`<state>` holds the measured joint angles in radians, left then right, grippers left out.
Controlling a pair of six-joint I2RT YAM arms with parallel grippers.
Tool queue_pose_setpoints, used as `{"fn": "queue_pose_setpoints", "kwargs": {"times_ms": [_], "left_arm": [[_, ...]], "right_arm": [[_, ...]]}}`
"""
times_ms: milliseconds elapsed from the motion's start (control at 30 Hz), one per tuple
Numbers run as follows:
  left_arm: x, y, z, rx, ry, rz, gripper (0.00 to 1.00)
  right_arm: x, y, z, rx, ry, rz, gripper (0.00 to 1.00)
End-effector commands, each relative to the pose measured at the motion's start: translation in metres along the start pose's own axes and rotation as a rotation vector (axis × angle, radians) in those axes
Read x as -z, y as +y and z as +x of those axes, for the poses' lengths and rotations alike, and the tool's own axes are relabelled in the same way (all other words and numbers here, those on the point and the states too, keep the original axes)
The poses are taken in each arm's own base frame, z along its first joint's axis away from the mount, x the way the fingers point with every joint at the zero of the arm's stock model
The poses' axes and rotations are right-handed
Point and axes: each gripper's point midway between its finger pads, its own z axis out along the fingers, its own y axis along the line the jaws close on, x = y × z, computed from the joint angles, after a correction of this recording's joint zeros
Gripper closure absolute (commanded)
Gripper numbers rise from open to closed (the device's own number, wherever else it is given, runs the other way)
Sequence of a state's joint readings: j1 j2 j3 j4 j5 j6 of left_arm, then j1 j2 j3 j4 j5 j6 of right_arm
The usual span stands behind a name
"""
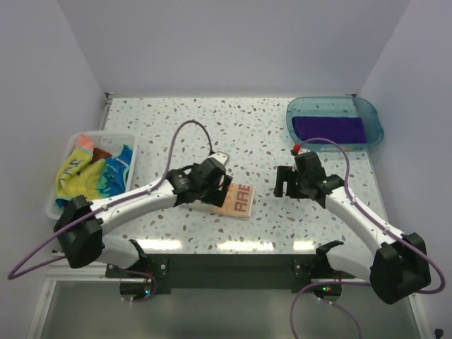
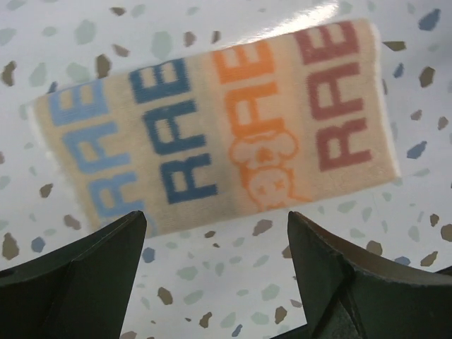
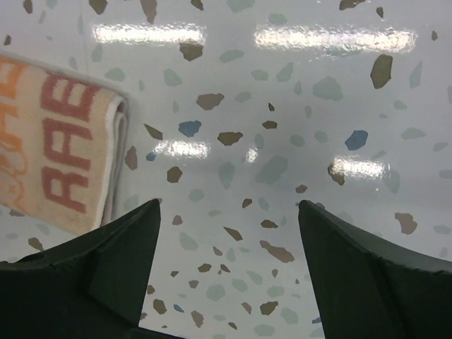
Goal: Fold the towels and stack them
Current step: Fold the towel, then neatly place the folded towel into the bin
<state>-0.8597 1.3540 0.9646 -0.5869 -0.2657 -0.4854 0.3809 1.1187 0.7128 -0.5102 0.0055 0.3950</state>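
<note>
the folded rabbit towel (image 1: pixel 239 201) lies flat on the worktop (image 1: pixel 162 127) just ahead of the left jaws, long axis running finger to finger; the right jaws stand apart to its right; both gape wide, empty.

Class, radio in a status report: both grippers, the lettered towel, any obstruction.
Left gripper open, empty. Right gripper open, empty. Lettered towel folded, flat on table. Nothing lying on it.
</note>
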Motion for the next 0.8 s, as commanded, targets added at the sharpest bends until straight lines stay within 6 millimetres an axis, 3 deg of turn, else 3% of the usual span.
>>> {"fn": "queue_pose_setpoints", "kwargs": {"times_ms": [0,33,100,233,300,500,767], "left_arm": [[-0.002,-0.046,-0.016,-0.163,-0.046,0.009,0.13],[0.000,-0.065,-0.011,-0.225,-0.044,0.020,0.13],[-0.010,-0.085,-0.014,-0.318,-0.043,-0.016,0.18],[-0.021,-0.131,-0.005,-0.522,-0.050,0.009,0.26],[-0.030,-0.144,-0.001,-0.600,-0.046,0.019,0.31],[-0.048,-0.156,0.021,-0.728,0.008,0.087,0.38],[-0.066,-0.150,0.049,-0.835,0.090,0.112,0.38]], "right_arm": [[-0.001,-0.017,0.007,-0.061,0.027,0.075,0.16],[-0.001,-0.022,0.012,-0.069,0.045,0.095,0.12],[-0.003,-0.027,0.015,-0.099,0.064,0.110,0.06],[-0.007,-0.036,0.024,-0.154,0.110,0.111,0.05],[-0.007,-0.040,0.025,-0.187,0.116,0.104,0.05],[-0.005,-0.052,0.029,-0.241,0.124,0.089,0.05],[-0.004,-0.052,0.027,-0.262,0.118,0.068,0.05]]}}
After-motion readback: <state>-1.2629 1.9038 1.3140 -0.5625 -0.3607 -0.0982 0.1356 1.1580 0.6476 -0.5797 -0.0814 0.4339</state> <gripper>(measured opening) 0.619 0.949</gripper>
